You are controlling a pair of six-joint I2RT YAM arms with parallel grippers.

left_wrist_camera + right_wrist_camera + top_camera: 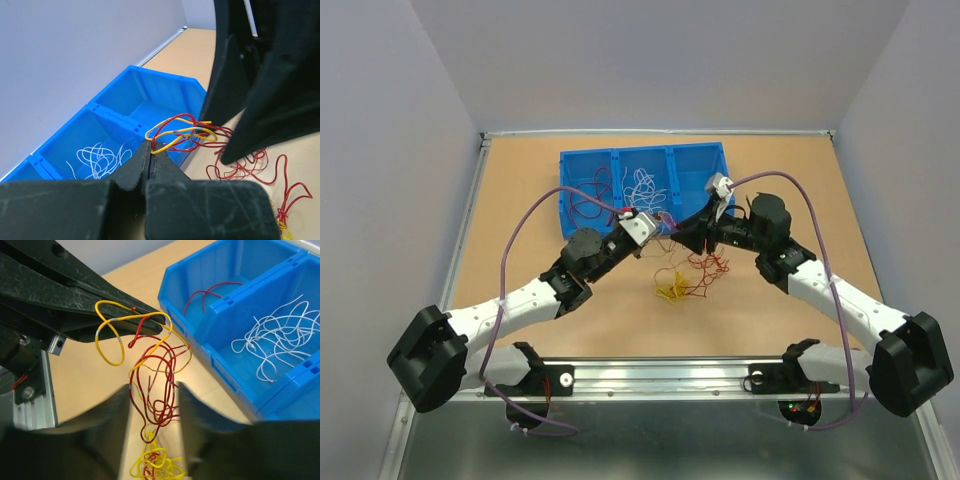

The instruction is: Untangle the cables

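Note:
The cables are a tangle of red and yellow wires (688,272). Part of it lies on the table and part is lifted. My left gripper (151,145) is shut on a red and a yellow wire (175,134) and holds them up beside the blue bin; it shows in the top view (660,222). My right gripper (152,390) is open, its blurred fingers either side of the hanging red strands (159,382), with a yellow clump (156,466) below. In the top view it (688,238) faces the left gripper closely.
The blue bin (640,151) stands at the back centre, just behind both grippers. It holds red wires (588,196) in its left compartment and white wires (642,186) in the middle one. Grey walls enclose the table on three sides.

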